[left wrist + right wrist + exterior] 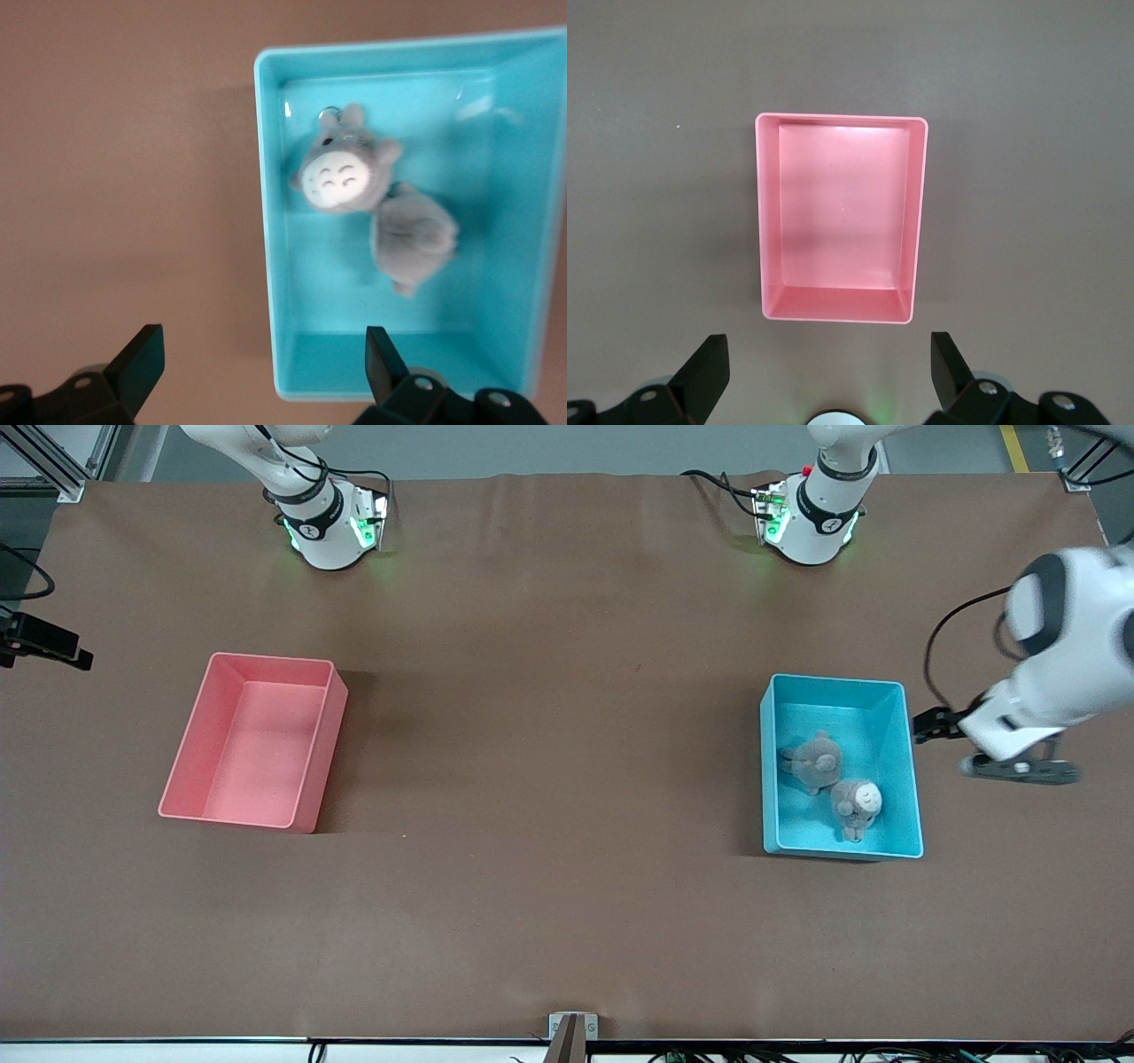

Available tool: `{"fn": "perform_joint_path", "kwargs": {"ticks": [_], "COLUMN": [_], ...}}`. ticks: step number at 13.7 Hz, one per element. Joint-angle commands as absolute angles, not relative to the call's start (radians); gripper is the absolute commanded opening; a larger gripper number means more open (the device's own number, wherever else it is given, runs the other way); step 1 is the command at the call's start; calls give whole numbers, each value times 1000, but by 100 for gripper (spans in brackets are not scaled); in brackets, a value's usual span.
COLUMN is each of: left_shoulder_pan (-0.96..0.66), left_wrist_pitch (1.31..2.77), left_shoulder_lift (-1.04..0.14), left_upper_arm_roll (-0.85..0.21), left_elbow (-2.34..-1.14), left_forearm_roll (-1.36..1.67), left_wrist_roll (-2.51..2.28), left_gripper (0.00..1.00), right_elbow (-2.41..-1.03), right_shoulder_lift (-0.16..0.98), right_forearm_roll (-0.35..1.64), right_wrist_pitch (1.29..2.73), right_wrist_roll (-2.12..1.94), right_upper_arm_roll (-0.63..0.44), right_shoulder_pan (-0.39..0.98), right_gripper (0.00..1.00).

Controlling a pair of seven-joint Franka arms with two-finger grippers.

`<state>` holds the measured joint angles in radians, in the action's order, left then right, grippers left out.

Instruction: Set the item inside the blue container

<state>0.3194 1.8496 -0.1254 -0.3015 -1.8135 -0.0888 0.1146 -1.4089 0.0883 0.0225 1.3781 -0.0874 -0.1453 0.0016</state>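
Observation:
The blue container [767,779] stands toward the left arm's end of the table. Two grey plush toys lie inside it. One shows a white face [857,804] and lies nearer the front camera. The other [811,762] lies beside it. In the left wrist view the white-bellied toy [337,173] and the plain grey one [412,235] rest on the container's floor, inside its rim [262,221]. My left gripper [1019,769] [263,363] hangs open and holds nothing, over the table just outside the container. My right gripper [828,372] is open and holds nothing, up above the table.
A pink bin [257,753] [842,212] of the same shape stands toward the right arm's end, with nothing in it. Brown cloth covers the table. Both arm bases [328,522] [811,514] stand along the edge farthest from the front camera.

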Motion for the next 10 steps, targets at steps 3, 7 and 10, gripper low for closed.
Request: {"fn": "perform_joint_path", "kwargs": {"ticks": [3, 7, 10], "left_shoulder_pan": [310, 310, 310], "left_wrist_pitch": [1549, 1514, 1513], "left_shoulder_lift": [-132, -74, -68], "left_upper_arm_roll": [-313, -337, -354], "left_elbow": [-1546, -1549, -1543], "left_forearm_roll": [-29, -26, 9], "left_wrist_roll": [109, 83, 6], "left_gripper": [100, 100, 100], "right_elbow": [-1453, -1451, -1451], "right_shoulder_lift": [5, -23, -37], "right_forearm_roll": [8, 9, -1], "right_wrist_pitch": [1344, 1325, 1318], "right_wrist_roll": [-75, -81, -94], "right_upper_arm_roll": [-140, -141, -146], "right_shoulder_pan": [25, 35, 28], "right_gripper": [100, 100, 100]}}
